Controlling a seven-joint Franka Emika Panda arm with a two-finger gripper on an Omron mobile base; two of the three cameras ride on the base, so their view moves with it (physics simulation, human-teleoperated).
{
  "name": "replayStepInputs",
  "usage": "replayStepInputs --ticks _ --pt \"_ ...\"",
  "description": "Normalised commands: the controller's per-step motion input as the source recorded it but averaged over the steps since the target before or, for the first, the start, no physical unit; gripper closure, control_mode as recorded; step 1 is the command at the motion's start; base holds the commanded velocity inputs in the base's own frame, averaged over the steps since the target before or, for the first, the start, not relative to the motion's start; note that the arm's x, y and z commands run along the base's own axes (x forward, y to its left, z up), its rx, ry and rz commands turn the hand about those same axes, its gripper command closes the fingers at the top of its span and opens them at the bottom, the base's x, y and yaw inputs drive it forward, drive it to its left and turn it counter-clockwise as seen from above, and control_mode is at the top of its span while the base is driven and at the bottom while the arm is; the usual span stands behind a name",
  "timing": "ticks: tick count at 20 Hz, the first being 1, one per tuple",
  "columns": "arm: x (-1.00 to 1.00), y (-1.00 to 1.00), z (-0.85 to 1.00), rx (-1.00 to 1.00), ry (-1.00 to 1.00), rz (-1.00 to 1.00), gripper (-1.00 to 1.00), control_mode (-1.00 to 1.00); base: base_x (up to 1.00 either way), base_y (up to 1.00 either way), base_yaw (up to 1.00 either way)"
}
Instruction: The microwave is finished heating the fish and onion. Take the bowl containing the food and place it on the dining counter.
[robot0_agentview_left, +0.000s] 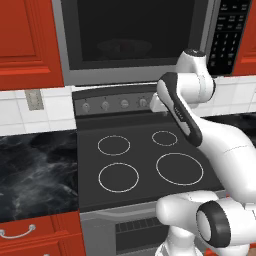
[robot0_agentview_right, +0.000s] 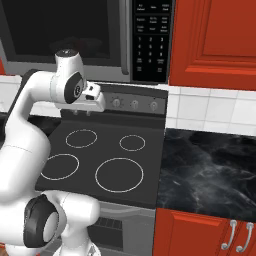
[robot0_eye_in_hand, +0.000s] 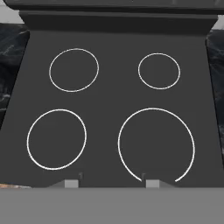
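Jaws apart on nothing, gripper (robot0_eye_in_hand: 112, 183) above stove (robot0_eye_in_hand: 113, 109); microwave (robot0_agentview_left: 135, 37) door closed

Microwave (robot0_agentview_left: 135, 40) top cut off; contents indiscernible.

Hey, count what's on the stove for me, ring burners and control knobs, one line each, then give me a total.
Ring burners on the stove: 4
Control knobs: 6, two of them behind the arm in the left base view
Total: 10
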Motion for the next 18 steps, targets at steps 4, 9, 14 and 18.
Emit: replayStepInputs --ticks 4,9,14,18 --pt "-0.05 -0.08 0.01 0.00 -0.05 0.00 -1.00 -1.00 0.00 0.00 0.00" --pt "-0.27 -0.27 0.18 0.07 -0.25 0.00 -1.00 -1.00 0.00 0.00 0.00" --pt "-0.39 -0.39 0.40 0.14 -0.49 0.00 -1.00 -1.00 0.00 0.00 0.00" --pt "-0.44 -0.64 0.42 0.15 -0.63 0.00 -1.00 -1.00 0.00 0.00 0.00"
